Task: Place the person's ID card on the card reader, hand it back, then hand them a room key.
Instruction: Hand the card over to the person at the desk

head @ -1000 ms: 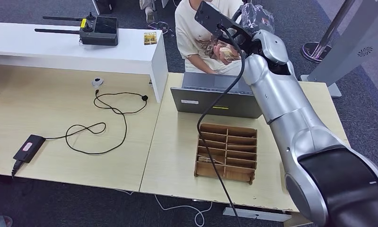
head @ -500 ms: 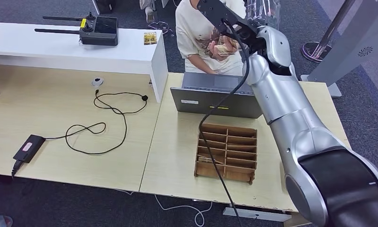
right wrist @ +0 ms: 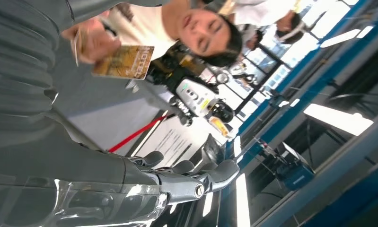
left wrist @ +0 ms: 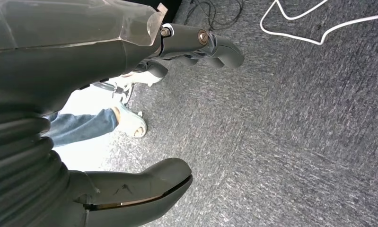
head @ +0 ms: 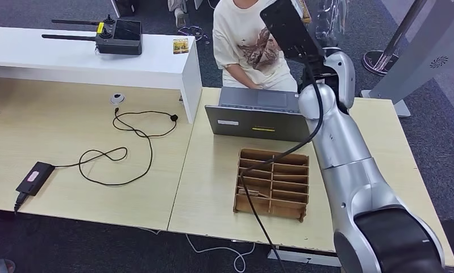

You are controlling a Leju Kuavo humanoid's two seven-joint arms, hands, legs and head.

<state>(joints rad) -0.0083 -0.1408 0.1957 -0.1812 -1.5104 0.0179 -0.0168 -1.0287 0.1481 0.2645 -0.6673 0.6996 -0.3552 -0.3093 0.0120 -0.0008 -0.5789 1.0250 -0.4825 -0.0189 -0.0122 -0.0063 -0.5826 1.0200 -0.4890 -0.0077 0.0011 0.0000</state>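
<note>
My right arm has swung upward over the last second: it reached toward the person's [head: 250, 42] chest then and now rises near the desk's [head: 213, 187] far edge, above the laptop [head: 258, 116]. My right hand [right wrist: 187, 182] is open, its fingers stretched out with nothing between them. The card [right wrist: 123, 61], yellowish and printed, sits in the person's hand [right wrist: 90, 42], held up close to my wrist cover; I cannot tell whether it is the ID card or the room key. I judge that a handover has just ended, and that the card is with the person. The wooden tray [head: 273, 183] stands near the desk's front edge. My left hand [left wrist: 168, 42] hangs over grey carpet, fingers curled apart from the thumb, holding nothing.
</note>
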